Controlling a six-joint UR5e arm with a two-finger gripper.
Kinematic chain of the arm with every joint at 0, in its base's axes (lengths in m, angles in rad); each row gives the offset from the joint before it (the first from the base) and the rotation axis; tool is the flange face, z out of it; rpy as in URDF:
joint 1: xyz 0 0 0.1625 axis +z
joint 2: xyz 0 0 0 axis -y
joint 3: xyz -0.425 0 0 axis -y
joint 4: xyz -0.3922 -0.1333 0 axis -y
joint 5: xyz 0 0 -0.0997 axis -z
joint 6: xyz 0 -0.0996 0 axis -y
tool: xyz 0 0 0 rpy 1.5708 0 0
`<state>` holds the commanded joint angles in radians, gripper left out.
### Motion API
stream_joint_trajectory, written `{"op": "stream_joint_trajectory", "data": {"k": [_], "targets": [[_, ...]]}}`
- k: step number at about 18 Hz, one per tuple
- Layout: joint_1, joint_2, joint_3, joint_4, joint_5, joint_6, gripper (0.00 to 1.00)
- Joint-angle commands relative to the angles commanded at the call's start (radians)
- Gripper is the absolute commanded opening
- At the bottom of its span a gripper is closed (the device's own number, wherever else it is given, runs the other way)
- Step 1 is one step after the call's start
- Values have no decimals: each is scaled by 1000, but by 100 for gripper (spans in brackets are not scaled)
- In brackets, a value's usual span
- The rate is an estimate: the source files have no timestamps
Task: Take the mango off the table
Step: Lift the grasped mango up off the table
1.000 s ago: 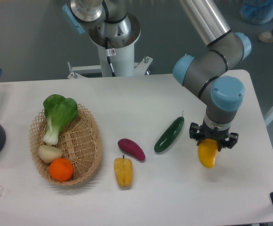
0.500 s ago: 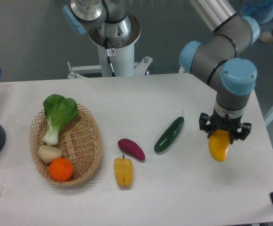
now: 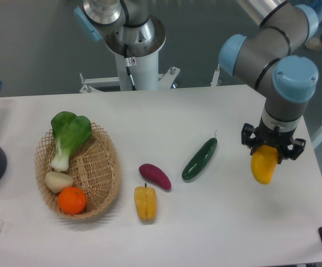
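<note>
The gripper (image 3: pixel 272 149) is clamped on the upper end of the mango (image 3: pixel 262 166), which hangs near-vertical above the right side of the table (image 3: pixel 205 233), apparently lifted clear. Gripping 1 end leaves the fruit free to swing. The cucumber (image 3: pixel 200 158) lies well left.

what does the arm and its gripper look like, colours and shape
The arm is built from thick silver-grey cylindrical links with rounded light blue caps at the joints. A white section sits under the last joint, above a small black two-finger gripper. The base column is white with a metallic collar and a blue cap. A thin black cable shows at the front of the base column.
</note>
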<state>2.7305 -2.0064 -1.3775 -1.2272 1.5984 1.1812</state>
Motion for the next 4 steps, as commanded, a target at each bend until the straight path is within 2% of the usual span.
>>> {"op": "stream_joint_trajectory", "data": {"k": [4], "targets": [[0,0,0,-2,0,2,33]]}}
